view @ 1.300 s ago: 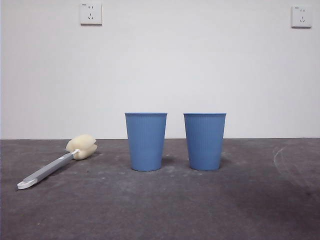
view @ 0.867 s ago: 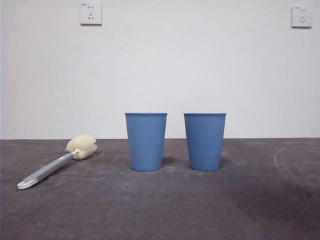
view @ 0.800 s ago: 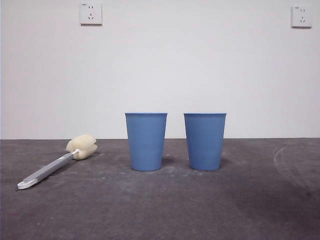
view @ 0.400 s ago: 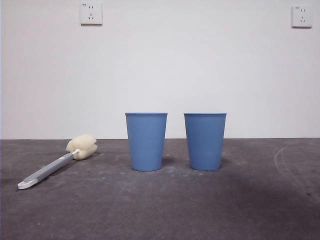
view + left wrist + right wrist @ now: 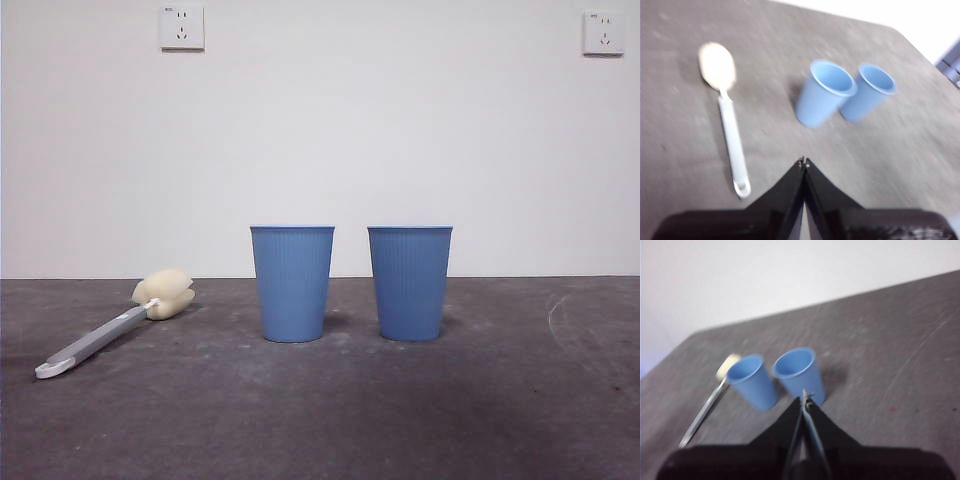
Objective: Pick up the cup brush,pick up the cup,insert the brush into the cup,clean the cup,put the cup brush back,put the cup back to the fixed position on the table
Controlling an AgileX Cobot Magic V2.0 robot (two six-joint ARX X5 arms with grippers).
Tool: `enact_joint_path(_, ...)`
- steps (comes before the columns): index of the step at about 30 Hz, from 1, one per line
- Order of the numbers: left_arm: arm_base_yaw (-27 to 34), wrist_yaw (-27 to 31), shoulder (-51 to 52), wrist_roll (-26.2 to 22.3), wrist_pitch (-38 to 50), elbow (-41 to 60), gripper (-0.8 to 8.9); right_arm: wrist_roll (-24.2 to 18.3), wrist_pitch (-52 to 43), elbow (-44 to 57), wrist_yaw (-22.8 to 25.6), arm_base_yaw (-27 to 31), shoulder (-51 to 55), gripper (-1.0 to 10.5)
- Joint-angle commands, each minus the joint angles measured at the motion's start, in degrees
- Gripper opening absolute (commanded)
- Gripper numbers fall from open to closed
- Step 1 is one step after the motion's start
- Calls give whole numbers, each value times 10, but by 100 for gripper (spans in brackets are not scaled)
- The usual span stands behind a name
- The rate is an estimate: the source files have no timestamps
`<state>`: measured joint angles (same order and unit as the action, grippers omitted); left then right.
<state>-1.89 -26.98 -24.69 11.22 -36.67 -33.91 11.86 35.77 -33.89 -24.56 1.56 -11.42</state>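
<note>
Both grippers, left (image 5: 804, 162) and right (image 5: 805, 399), hang closed and empty, so step one pends: brush (image 5: 110, 327) lies at cups' (image 5: 292, 283) nine o'clock, needing opened jaws over its handle.

Both ribbed cups, the left cup (image 5: 292, 283) and the right cup (image 5: 410, 282), are plain blue. My brush (image 5: 112, 325) pairs a grey handle, white loop and cream-yellow sponge. The table (image 5: 330, 410) is dark grey, scuffed pale; my jaws are black.
</note>
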Motion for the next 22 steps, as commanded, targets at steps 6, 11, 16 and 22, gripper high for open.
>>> enact_joint_path(6, 0, -51, -13, -88, -151, -73, -8, -101, 181, -138, -66, 0, -99, -10)
enact_joint_path(11, -11, -50, -21, -115, -208, -106, -8, -142, 269, -203, -70, 0, -148, -10)
enact_joint_path(16, -20, -49, -29, -115, -212, -113, -8, -173, 315, -245, -70, -1, -177, -10)
enact_joint_path(22, -20, -45, -49, -106, -215, -113, 2, -175, 318, -257, -70, -1, -189, 22)
